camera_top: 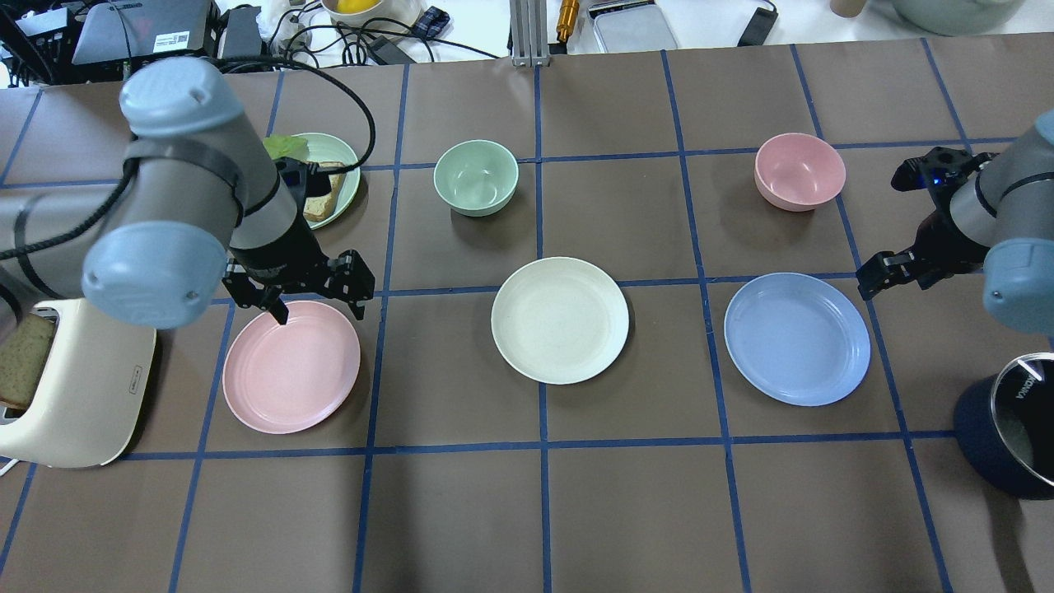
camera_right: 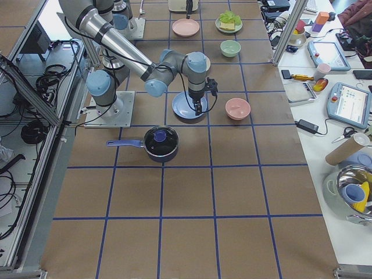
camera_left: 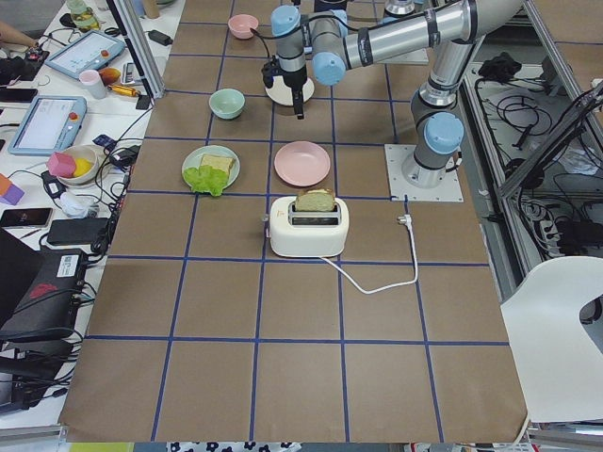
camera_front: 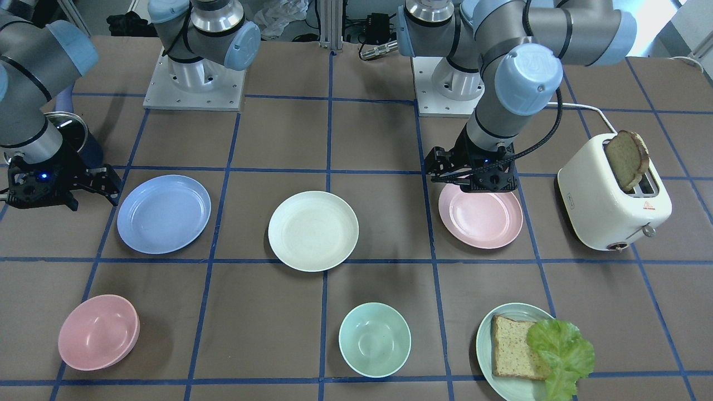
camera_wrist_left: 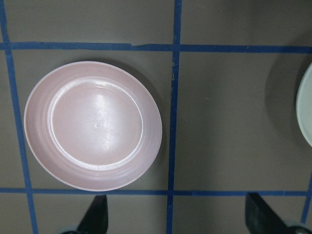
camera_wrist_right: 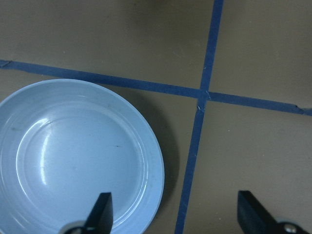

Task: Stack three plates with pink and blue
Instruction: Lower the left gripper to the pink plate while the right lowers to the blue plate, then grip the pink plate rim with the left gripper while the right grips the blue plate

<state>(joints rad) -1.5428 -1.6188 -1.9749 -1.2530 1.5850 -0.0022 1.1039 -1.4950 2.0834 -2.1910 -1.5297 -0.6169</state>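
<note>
The pink plate [camera_top: 291,366] lies on the table at my left, the cream-white plate [camera_top: 560,319] in the middle, and the light blue plate [camera_top: 796,338] at my right, all apart and empty. My left gripper [camera_top: 319,311] is open and empty, hovering high by the pink plate's right rim; in the left wrist view the pink plate [camera_wrist_left: 92,124] lies ahead of the fingertips [camera_wrist_left: 97,217]. My right gripper [camera_top: 893,276] is open and empty above the blue plate's far right edge. In the right wrist view, one fingertip [camera_wrist_right: 102,209] is over the blue plate [camera_wrist_right: 73,156].
A cream toaster [camera_top: 74,387] holding a bread slice stands left of the pink plate. A pale green plate [camera_front: 504,367] with bread and lettuce, a mint bowl [camera_front: 374,340] and a pink bowl [camera_front: 98,332] sit on the far side. A dark pot [camera_top: 1013,420] stands near the right arm.
</note>
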